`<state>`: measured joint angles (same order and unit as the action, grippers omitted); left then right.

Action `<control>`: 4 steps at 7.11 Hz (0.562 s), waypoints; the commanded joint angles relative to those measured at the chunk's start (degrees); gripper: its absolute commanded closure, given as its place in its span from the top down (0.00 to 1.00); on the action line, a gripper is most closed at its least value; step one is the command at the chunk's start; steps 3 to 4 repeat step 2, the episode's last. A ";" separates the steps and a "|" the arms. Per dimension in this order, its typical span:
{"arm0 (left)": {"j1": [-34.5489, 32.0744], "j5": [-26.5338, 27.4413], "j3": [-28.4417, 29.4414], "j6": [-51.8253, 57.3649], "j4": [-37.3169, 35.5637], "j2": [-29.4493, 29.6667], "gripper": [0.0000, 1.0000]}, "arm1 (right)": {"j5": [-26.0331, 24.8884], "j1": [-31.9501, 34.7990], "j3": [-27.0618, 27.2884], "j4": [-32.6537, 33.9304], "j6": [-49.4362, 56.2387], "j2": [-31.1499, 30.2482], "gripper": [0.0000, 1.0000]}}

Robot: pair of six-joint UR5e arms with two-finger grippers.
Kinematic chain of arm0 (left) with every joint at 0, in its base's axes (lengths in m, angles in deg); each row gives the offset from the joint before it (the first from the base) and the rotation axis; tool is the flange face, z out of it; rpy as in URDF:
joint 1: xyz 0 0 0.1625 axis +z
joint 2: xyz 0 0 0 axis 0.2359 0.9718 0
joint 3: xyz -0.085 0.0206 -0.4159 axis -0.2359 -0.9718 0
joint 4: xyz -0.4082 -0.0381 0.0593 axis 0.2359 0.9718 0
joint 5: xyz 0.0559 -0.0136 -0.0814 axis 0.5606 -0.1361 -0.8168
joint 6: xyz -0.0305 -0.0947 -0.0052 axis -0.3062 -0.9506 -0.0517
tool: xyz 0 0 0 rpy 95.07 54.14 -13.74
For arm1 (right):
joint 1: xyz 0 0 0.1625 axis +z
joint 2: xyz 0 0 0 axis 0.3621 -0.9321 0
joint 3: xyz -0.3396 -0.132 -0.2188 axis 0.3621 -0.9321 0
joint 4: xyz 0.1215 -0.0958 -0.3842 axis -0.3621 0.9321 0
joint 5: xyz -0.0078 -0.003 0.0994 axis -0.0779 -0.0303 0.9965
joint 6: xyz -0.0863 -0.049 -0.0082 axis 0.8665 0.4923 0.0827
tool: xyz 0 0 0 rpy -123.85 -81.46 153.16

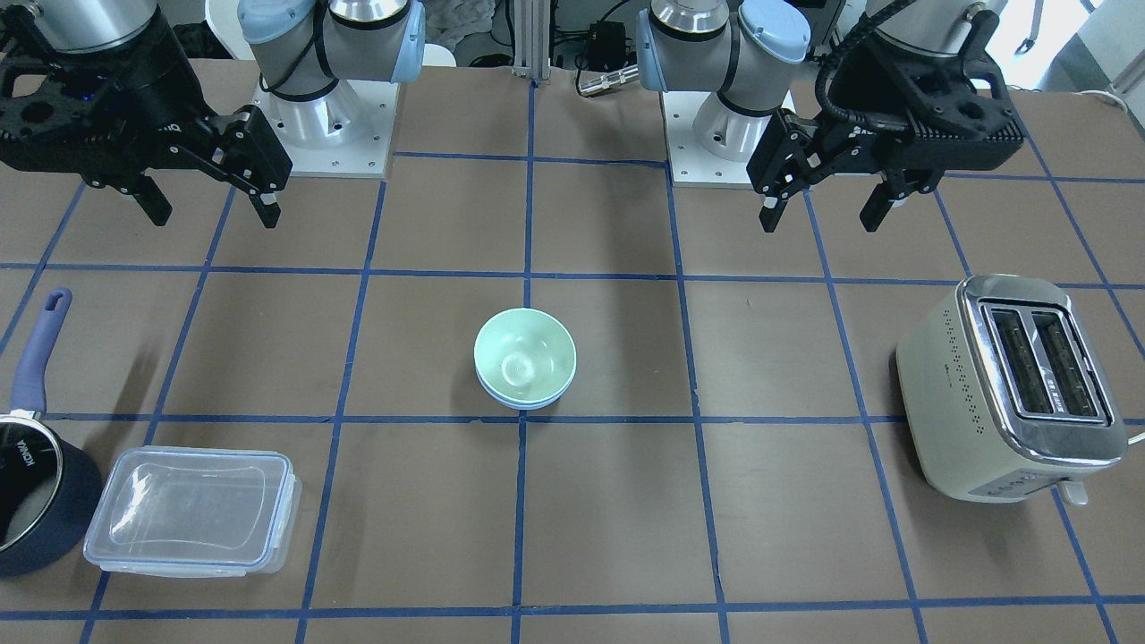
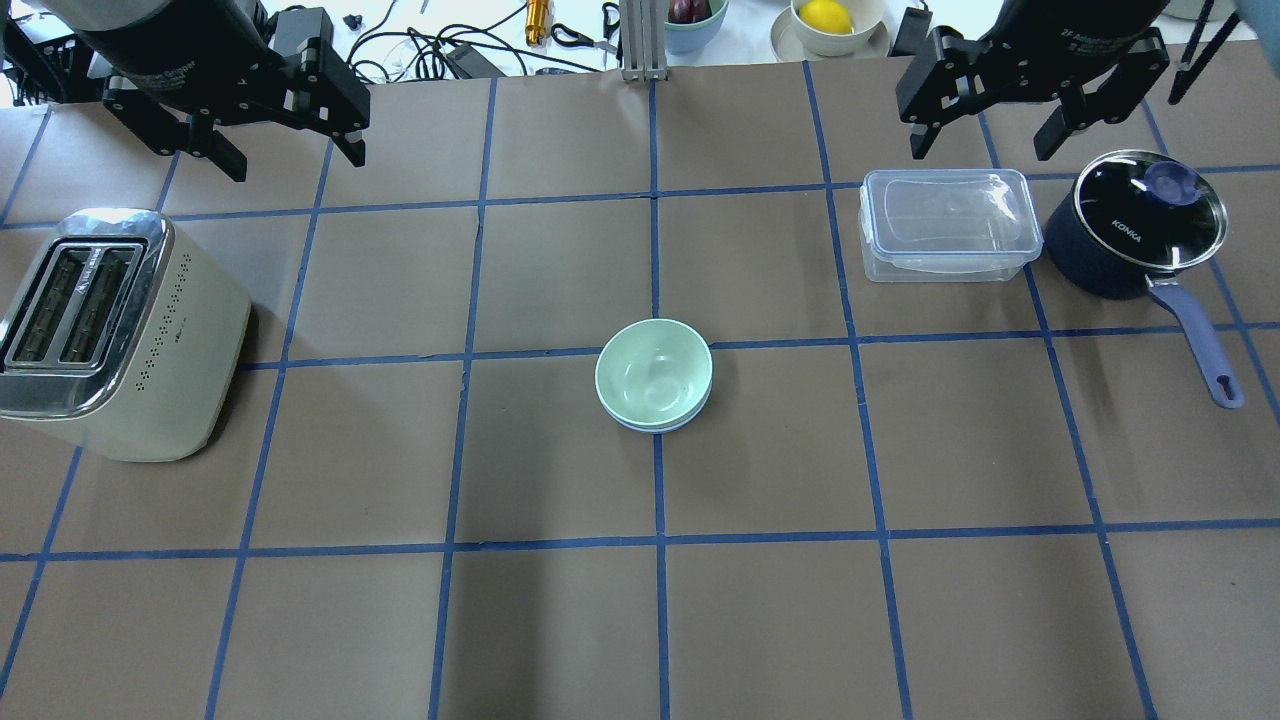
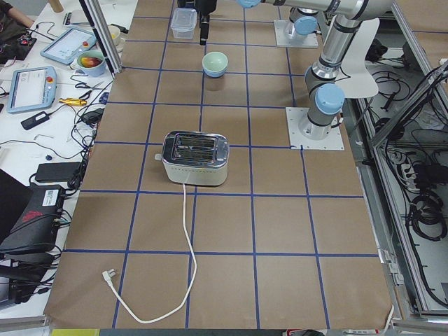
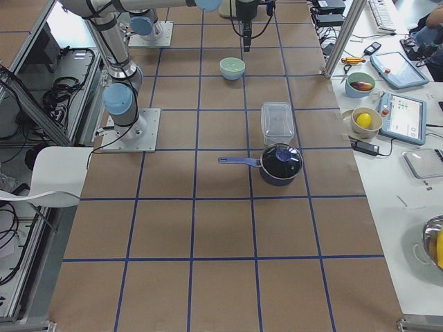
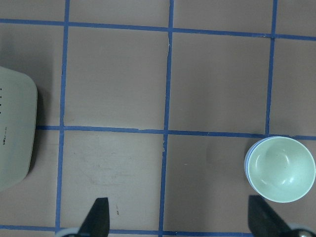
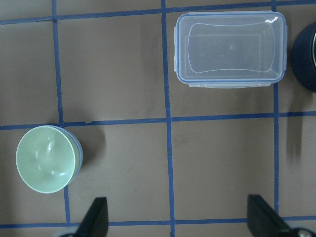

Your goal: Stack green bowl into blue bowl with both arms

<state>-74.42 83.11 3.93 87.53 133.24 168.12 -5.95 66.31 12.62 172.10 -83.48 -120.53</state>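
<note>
A smooth, glossy, round green bowl (image 2: pixel 652 372) sits nested inside the blue bowl (image 1: pixel 526 405), of which only a thin crescent of rim shows. They rest on the matte brown worktop (image 2: pixel 560 620), gridded with blue tape, well apart from the boxy cream toaster (image 2: pixel 170 350). The left arm (image 2: pixel 210 70) hangs near the toaster and the right arm (image 2: pixel 1040 50) far from it. Both pairs of black jaws stand spread, holding nothing.
</note>
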 commanded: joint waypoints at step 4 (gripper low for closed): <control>0.00 -0.01 0.11 0.00 -0.01 0.10 1.00 | 0.07 0.00 -0.05 0.08 0.06 0.08 1.00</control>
